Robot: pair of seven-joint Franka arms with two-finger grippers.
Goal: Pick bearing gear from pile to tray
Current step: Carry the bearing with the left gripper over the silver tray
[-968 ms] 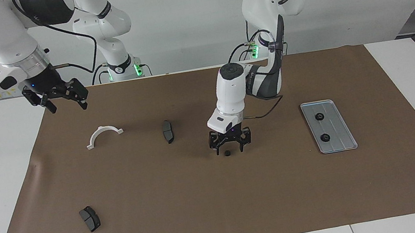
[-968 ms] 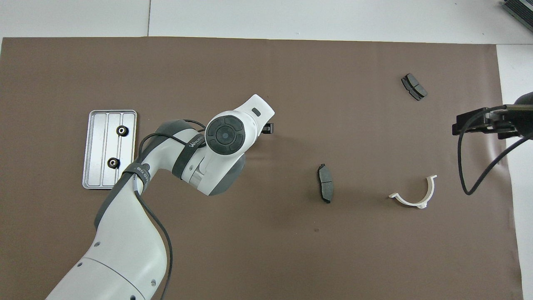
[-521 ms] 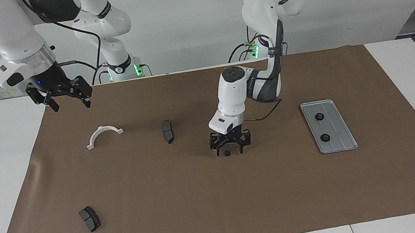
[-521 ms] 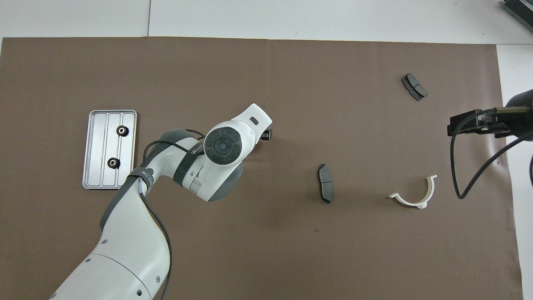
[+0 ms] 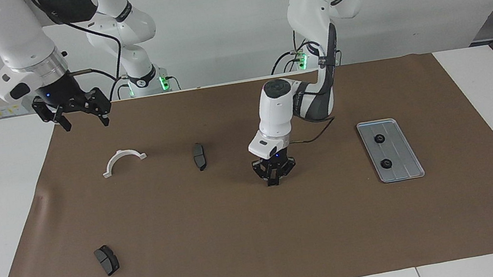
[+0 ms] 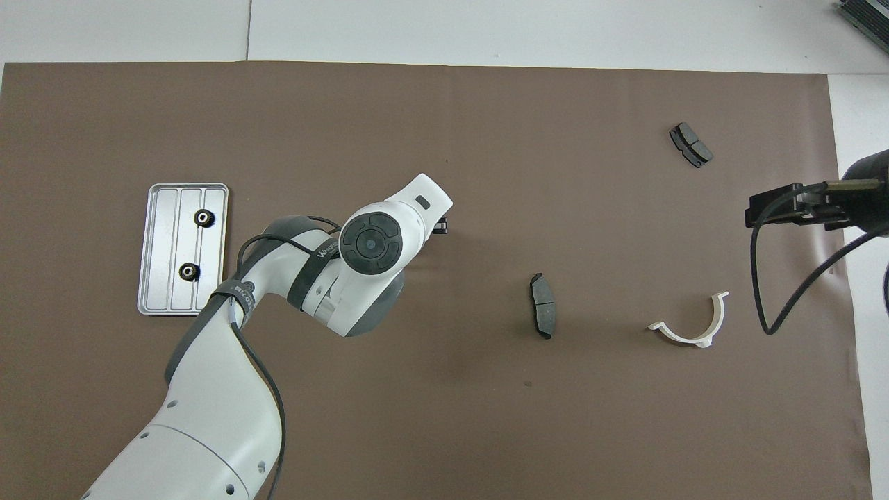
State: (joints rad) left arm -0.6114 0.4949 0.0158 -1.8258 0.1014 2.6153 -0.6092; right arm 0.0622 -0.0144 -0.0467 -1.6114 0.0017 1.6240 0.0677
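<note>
My left gripper is pinched shut on a small black gear, low on the brown mat. Next I judge: lift and carry it toward three o'clock in the facing view, to the tray. My right gripper waits open above the mat's corner at ten o'clock.

Two black gears on silver tray

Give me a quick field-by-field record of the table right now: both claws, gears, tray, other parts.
left claw: low at the brown mat, shut where the small black gear lay; the gear itself is hidden by the fingers
right claw: open, raised over the mat's edge at the right arm's end, waiting
tray: toward the left arm's end, holding two gears
brake pads: one mid-mat, one farther from the robots
white bracket: beside the mid-mat pad, toward the right arm's end
</note>
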